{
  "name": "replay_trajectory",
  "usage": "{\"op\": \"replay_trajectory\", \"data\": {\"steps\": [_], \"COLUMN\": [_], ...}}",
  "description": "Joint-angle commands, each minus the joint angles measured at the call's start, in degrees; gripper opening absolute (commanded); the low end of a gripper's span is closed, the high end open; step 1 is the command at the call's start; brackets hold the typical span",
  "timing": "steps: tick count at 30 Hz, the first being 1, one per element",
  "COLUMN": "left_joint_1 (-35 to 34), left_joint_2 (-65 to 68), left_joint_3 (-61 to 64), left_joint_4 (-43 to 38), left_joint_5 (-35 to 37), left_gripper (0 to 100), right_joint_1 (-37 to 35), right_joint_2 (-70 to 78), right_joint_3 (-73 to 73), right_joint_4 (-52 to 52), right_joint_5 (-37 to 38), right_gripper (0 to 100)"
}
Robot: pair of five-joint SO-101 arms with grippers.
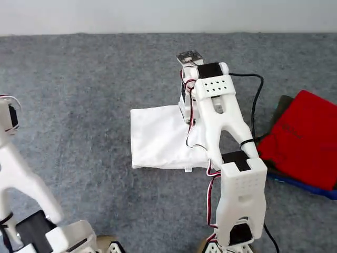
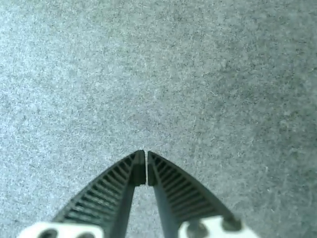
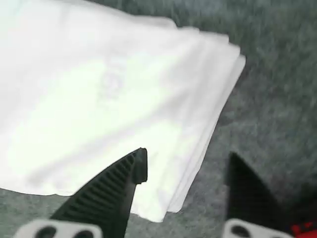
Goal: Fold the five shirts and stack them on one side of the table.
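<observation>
My right gripper (image 3: 188,163) hangs open over the 1 o'clock edge of the folded white shirt (image 1: 158,139) at the centre of the table (image 1: 79,79). My left gripper (image 2: 146,156) is closed on nothing at 9 o'clock. If I pinch only the top layers, the fold could spill open on the way to the red shirt (image 1: 305,134) at 3 o'clock.

Readable text, numbers, signs: none.
Item 1: faint pale mark (image 3: 111,84) on the white shirt (image 3: 74,134), seen in the right wrist view; too washed out to make out any letters.
Item 2: small tag (image 1: 188,169) at the edge of the same shirt, seen in the high view; too small to read.
</observation>
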Motion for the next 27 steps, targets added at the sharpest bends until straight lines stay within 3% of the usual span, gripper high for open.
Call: {"op": "replay_trajectory", "data": {"steps": [1, 9, 16, 18, 23, 27], "left_joint_1": [-0.26, -0.26, -0.26, -0.26, -0.26, -0.18], "left_joint_2": [-1.67, -1.67, -1.67, -1.76, -2.11, -2.2], "left_joint_3": [-0.13, -0.13, 3.47, 4.44, 4.62, 4.53], "left_joint_4": [0.97, 0.97, 0.97, 0.97, 0.0, -0.44], "left_joint_5": [-0.53, -0.53, -0.62, -0.62, -0.62, -0.62], "left_gripper": [1, 1, 1, 1, 1, 1], "right_joint_1": [-0.31, -1.01, -0.31, 0.57, 4.35, 9.01], "right_joint_2": [1.27, 14.46, 15.87, 14.64, 11.56, 11.03], "right_joint_3": [-2.11, -2.37, -2.37, -2.37, -2.37, -2.37], "right_joint_4": [1.63, -0.84, -0.04, 1.36, 0.92, -4.88], "right_joint_5": [-3.25, -3.78, -3.16, -2.29, 7.74, 25.41], "right_gripper": [37.7, 35.1, 0.3, 2.4, 0.9, 0.9]}}
